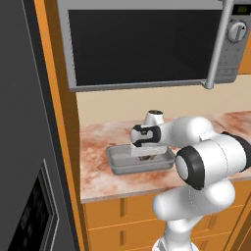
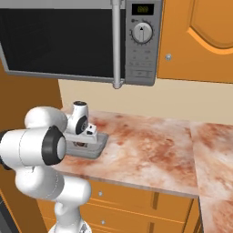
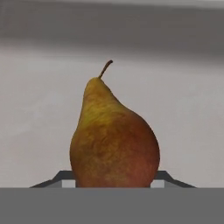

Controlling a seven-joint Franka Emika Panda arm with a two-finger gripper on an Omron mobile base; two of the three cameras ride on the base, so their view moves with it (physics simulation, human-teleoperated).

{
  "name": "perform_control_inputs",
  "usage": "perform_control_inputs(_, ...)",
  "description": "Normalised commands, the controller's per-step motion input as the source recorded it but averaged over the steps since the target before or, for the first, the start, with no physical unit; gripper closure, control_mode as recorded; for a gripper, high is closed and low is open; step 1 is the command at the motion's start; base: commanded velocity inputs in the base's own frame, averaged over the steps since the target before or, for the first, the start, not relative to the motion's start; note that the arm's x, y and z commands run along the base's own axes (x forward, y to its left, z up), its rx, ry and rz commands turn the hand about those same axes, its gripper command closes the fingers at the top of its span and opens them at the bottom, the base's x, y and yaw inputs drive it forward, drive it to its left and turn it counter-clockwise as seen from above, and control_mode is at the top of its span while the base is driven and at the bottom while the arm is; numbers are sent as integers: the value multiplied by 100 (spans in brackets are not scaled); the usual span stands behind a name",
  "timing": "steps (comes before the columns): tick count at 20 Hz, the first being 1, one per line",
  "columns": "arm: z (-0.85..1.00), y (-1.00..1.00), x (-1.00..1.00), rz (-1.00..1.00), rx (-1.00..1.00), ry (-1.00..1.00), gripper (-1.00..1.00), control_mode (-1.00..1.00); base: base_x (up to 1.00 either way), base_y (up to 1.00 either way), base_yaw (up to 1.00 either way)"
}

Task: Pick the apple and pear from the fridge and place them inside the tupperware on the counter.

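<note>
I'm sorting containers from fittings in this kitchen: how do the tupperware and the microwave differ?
The tupperware is a shallow, open grey tray lying flat on the counter; the microwave is a big closed box mounted above it. The tupperware is far smaller than the microwave. The gripper hangs over the tupperware, shut on the pear; the microwave has nothing near it. Both are grey and rectangular.

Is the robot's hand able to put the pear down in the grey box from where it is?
Probably yes. The fingers hold the pear right over the tupperware, and nothing sits between them.
</note>
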Motion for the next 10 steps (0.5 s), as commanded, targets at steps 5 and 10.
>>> perform_control_inputs(5, -25, 1, 17, 0, 0, 0, 100, -100, 0, 0, 0)
perform_control_inputs(10, -24, 0, 12, 0, 0, 0, 100, -100, 0, 0, 0)
